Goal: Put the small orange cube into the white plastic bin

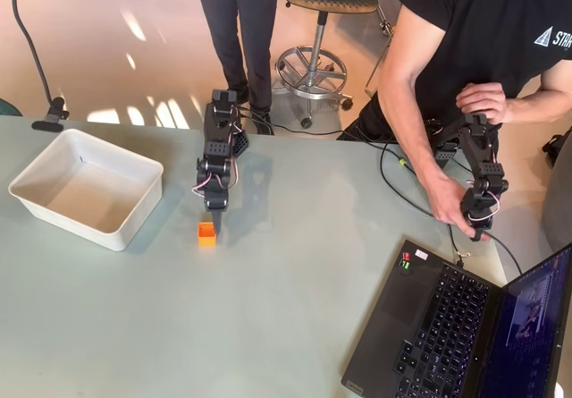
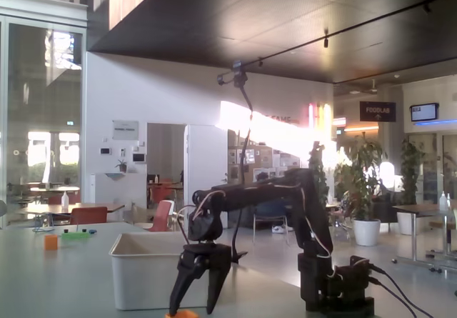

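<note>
The small orange cube (image 1: 206, 233) lies on the pale table, to the right of the white plastic bin (image 1: 138, 215) in the overhead view. My black gripper (image 1: 216, 212) points down just behind the cube. In the fixed view the gripper (image 2: 191, 309) is open, its two fingers (image 2: 180, 289) spread, with their tips low over the cube (image 2: 182, 314) at the picture's bottom edge. Whether they touch it is unclear. The bin (image 2: 143, 279) stands behind the gripper, with nothing inside in the overhead view.
An open laptop (image 1: 447, 326) takes the table's lower right corner. A person sits at the right edge and another stands behind the table near a stool (image 1: 313, 58). Another orange block (image 2: 50, 241) and a green item (image 2: 75, 235) lie far left.
</note>
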